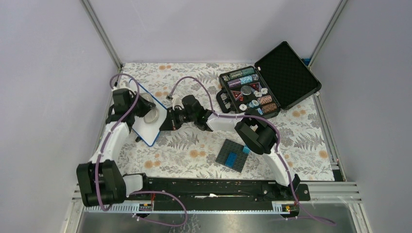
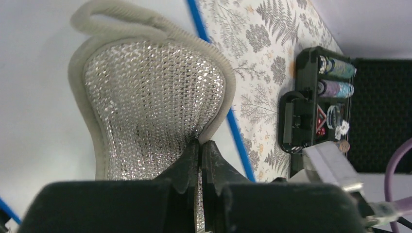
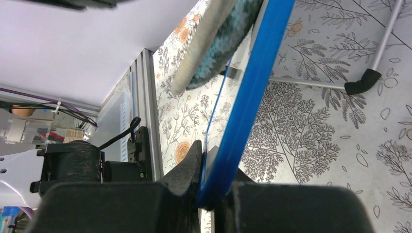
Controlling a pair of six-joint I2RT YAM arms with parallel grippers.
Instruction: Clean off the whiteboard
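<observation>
The whiteboard point(image 1: 147, 122), white with a thin blue rim, lies tilted at the left of the patterned cloth. My right gripper point(image 1: 170, 118) is shut on its blue rim point(image 3: 248, 97), seen edge-on in the right wrist view. My left gripper point(image 1: 147, 108) is shut on a silver mesh scrubbing pad point(image 2: 150, 102) with a beige border, and the pad is held at an angle to the board's white face point(image 2: 34, 111). The pad also shows in the top view point(image 1: 153, 115) and, edge-on, in the right wrist view point(image 3: 214, 43). I see no writing on the visible board surface.
An open black case point(image 1: 265, 90) with poker chips stands at the back right. A dark grey studded plate point(image 1: 232, 155) with blue bricks lies in front of the right arm. Grey walls enclose the table on three sides.
</observation>
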